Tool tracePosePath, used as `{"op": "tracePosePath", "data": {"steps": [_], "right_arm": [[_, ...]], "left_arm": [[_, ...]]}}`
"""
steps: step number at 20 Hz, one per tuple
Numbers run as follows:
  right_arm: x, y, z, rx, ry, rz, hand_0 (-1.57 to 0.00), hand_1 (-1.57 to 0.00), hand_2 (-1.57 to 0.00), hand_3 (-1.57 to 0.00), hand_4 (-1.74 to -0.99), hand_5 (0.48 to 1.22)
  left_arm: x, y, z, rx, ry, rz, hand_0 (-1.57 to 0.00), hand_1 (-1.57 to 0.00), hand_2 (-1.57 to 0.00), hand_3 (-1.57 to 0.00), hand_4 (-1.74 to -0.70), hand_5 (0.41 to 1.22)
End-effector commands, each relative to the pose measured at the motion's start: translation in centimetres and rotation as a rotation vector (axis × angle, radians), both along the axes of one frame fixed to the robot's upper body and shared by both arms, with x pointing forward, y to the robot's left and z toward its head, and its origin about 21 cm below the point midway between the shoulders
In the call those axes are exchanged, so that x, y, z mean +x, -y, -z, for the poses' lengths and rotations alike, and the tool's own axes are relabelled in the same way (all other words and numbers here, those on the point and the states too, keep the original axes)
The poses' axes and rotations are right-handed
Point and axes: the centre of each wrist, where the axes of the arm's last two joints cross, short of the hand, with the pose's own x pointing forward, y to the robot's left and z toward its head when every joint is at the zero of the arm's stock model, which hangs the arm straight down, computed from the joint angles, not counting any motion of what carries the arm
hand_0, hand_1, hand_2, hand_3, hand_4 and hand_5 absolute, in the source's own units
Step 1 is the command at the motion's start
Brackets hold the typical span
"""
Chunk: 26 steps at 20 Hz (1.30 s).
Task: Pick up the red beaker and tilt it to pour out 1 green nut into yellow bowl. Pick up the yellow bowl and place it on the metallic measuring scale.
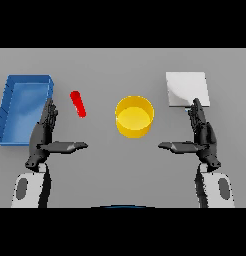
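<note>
Grey tabletop (120, 170) was seen to carry every item in the head view. At its middle a yellow bowl (134, 116) was set upright, and nothing could be made out inside it. To the left of the bowl, apart from it, a red beaker (78, 104) was set upright, untouched. A blue tray (10, 102) was placed at the far left, and a metallic measuring scale (187, 88) at the upper right. The left robot hand (44, 136) was held just right of the tray, fingers straight and thumb spread, gripping nothing. The right robot hand (201, 135) was held likewise below the scale, fingertips overlapping its near edge.
</note>
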Motion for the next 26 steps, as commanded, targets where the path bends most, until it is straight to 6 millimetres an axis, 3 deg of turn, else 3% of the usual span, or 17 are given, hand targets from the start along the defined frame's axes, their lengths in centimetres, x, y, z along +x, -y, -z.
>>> {"op": "tracePosePath", "data": {"steps": [1,6,8,10,16,22,26], "right_arm": [[0.0,0.0,0.0,0.000,0.000,0.001,0.00,0.00,0.00,0.00,-1.167,0.599],[0.4,0.4,0.1,0.002,-0.009,0.000,0.00,0.00,0.00,0.00,-1.167,0.599],[-1.1,0.6,-0.1,-0.243,0.112,-0.008,0.00,0.00,0.00,0.00,-1.163,0.595],[-2.2,-0.1,-0.2,-0.324,0.133,-0.016,0.00,0.00,0.00,0.00,-1.160,0.591],[-2.4,-0.1,-0.7,-0.317,0.113,-0.012,0.00,0.00,0.00,0.00,-1.199,0.603],[-2.3,0.1,-0.9,-0.297,0.121,-0.028,0.00,0.00,0.00,0.00,-1.256,0.631],[-2.3,0.5,-1.0,-0.279,0.149,-0.035,0.00,0.00,0.00,0.00,-1.280,0.634]], "left_arm": [[0.0,-0.1,0.0,0.000,0.000,-0.002,0.00,0.00,0.00,0.00,-1.15,0.599],[0.2,-1.0,0.0,0.002,-0.009,-0.007,0.00,0.00,0.00,0.00,-1.15,0.599],[-1.1,-1.5,-0.9,0.103,0.038,0.040,0.00,0.00,0.00,0.00,-1.16,0.599],[-2.2,-1.6,-1.1,0.138,0.025,0.062,0.00,0.00,0.00,0.00,-1.16,0.599],[-1.9,-1.2,-1.6,0.199,-0.009,0.086,0.00,0.00,0.00,0.00,-1.16,0.602],[1.4,0.6,0.6,0.234,-0.019,0.112,0.00,0.00,0.00,0.00,-1.22,0.626],[3.9,0.8,1.3,0.248,-0.030,0.112,0.00,0.00,0.00,0.00,-1.25,0.650]]}}
